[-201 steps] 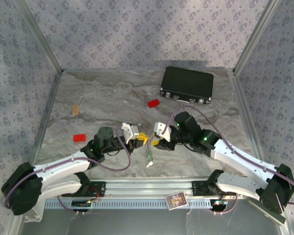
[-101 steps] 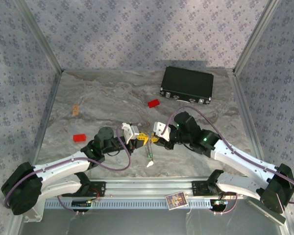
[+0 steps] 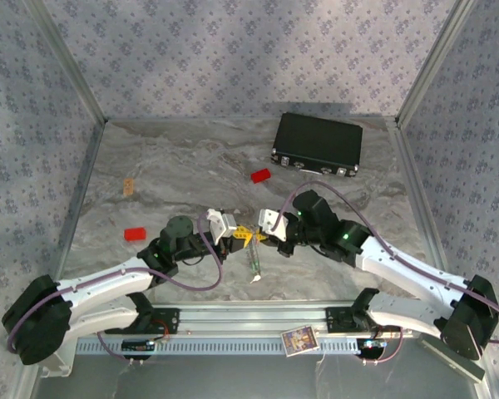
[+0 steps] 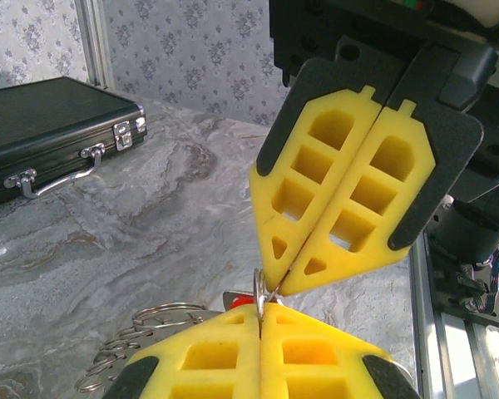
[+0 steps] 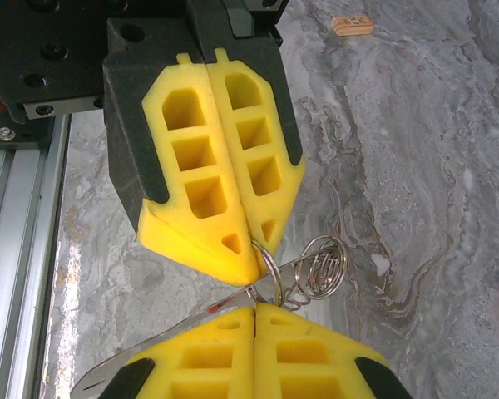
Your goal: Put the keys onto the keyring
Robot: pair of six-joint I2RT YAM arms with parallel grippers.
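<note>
Left fingers (image 5: 162, 220) and right fingers (image 5: 208, 328), each pressed together, pinch the keyring (image 5: 274, 270) between their meeting tips.

No legible text, label or number anywhere.

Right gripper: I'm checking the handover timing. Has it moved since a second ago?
Yes. The right gripper shifted slightly left toward the left gripper, judged against the black case.
</note>
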